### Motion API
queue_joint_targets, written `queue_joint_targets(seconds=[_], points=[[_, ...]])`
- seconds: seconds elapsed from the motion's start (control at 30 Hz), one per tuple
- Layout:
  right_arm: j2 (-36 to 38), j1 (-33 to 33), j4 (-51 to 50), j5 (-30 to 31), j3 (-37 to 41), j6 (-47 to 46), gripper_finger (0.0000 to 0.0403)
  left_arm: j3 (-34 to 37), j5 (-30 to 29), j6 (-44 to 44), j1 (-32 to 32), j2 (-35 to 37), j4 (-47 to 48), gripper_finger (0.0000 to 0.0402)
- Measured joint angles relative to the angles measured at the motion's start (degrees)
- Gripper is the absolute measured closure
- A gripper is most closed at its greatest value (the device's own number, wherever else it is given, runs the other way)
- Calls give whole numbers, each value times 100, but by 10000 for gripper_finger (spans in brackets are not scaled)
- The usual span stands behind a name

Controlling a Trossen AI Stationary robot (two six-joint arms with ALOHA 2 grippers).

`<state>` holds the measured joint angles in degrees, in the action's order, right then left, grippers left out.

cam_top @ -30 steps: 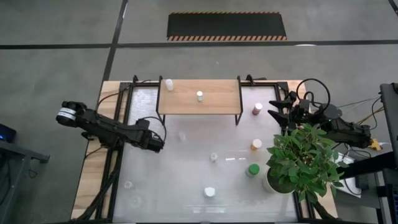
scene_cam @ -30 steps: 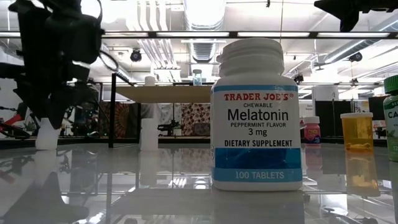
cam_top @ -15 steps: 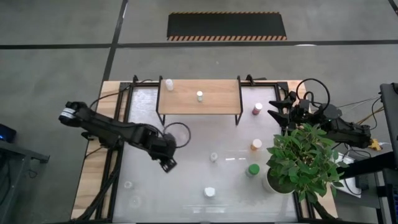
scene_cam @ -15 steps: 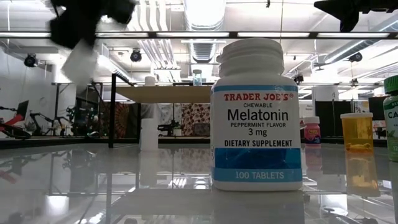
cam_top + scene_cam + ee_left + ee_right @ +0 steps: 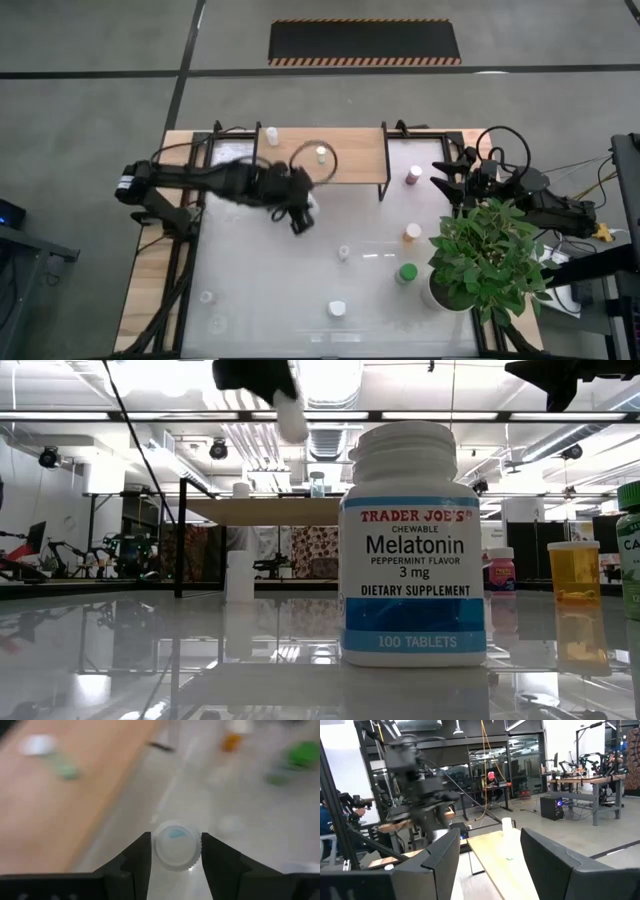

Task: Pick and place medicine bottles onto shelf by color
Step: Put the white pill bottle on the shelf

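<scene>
Over the table's middle, just in front of the shelf (image 5: 320,156), the left gripper (image 5: 300,212) now carries a white bottle (image 5: 177,845) — a second ago it sat low at the table's left side, half a second ago it was mid-table, so the arm has lifted and swung toward the board. That reads as pick done, transport under way; placement not yet made. Jaws: partly closed, one finger pressed on each side of the bottle's ribbed pale cap, bottle hanging between them well above the glass, as the low view shows it high near the ceiling lights. Two bottles already stand on the shelf — a white one (image 5: 271,136) at its left end and a clear one (image 5: 321,154) near the middle. Remaining on the table: pink-maroon (image 5: 413,176), orange (image 5: 412,232), green (image 5: 406,272) and the melatonin bottle (image 5: 337,309), among others. Right gripper (image 5: 485,865) is parked at the table's far right edge beside the potted plant (image 5: 485,255), fingers apart, holding nothing, unchanged over the second.
</scene>
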<state>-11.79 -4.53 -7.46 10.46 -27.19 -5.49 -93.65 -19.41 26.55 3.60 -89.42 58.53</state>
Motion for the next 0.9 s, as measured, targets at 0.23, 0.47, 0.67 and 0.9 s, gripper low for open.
queue_joint_targets(seconds=[0.23, 0.47, 0.67, 0.9], points=[[0, 0, -4, -2, 1, -5, 202, 166, -377, -145, -1260, 117, 589, 271], [0, 0, -4, -2, -1, -5, 202, 217, -370, -457, -1982, 109, 758, 271], [0, 0, -4, -3, -1, 1, 202, 221, -361, -455, -2199, 111, 1077, 271], [0, 2, -13, -16, 0, 4, 202, 226, -256, -441, -2198, 113, 1241, 272]])
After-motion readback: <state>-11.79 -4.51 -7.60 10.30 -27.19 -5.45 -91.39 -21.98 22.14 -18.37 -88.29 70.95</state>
